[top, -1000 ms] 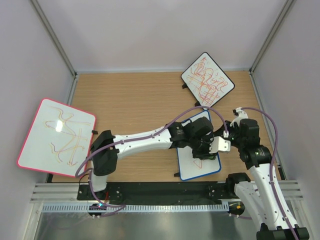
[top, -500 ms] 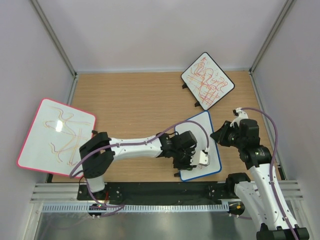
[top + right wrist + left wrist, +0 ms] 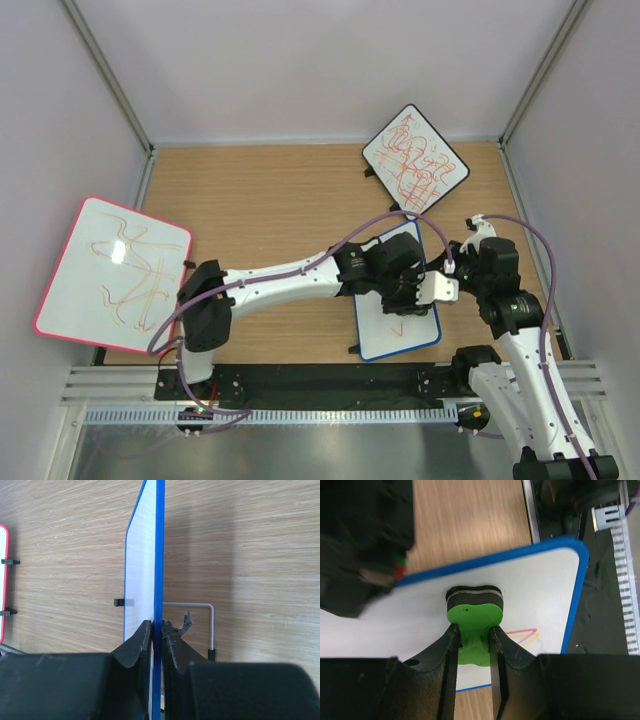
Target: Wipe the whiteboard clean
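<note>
1. Whiteboard (image 3: pixel 412 338), blue-framed: propped at near right of wooden table (image 3: pixel 270 200).
2. Likely light, stiff, slick-faced; best gripped at frame edge.
3. Right gripper (image 3: pixel 156 628): clamped on that edge.
4. Left gripper (image 3: pixel 471 632): pinching green eraser (image 3: pixel 472 614) against board face; red-yellow mark (image 3: pixel 525 636) unwiped.

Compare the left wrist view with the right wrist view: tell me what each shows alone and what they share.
Left wrist alone: the left gripper shut on a green eraser, its pad against the white face of the whiteboard, with red and yellow marks near the board's corner.
Right wrist alone: the board seen edge-on, the right gripper pinching its blue frame, a wire stand behind it, and the edge of the pink board.
Both: the whiteboard and the wooden table.
</note>
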Available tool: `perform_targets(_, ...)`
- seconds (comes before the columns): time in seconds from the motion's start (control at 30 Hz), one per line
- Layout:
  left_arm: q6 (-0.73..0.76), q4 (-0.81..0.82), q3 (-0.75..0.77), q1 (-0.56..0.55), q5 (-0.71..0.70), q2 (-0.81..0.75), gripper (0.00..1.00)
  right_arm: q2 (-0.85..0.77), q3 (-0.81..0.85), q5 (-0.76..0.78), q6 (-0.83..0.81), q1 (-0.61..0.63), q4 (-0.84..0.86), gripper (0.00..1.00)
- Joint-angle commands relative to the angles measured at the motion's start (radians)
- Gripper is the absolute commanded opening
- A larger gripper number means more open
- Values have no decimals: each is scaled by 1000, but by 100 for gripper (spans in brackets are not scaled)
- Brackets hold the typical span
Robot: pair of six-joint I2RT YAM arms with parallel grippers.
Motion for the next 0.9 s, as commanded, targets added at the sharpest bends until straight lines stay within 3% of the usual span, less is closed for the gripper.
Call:
perform_targets(0.0,-15,-47,126,-19,20,56,0,-7,22,-12,1,7,25,1)
perform_targets(0.2,-1,-94,152,-37,17,78,0,-8,22,-13,-1,6,25,1)
perform_targets(0.67,11,2,-285,-36,-12,-27,0,-13,21,-10,1,7,27,1)
perform_targets(0.87,19,45,-320,-37,-49,-53,0,-16,19,-10,4,7,27,1)
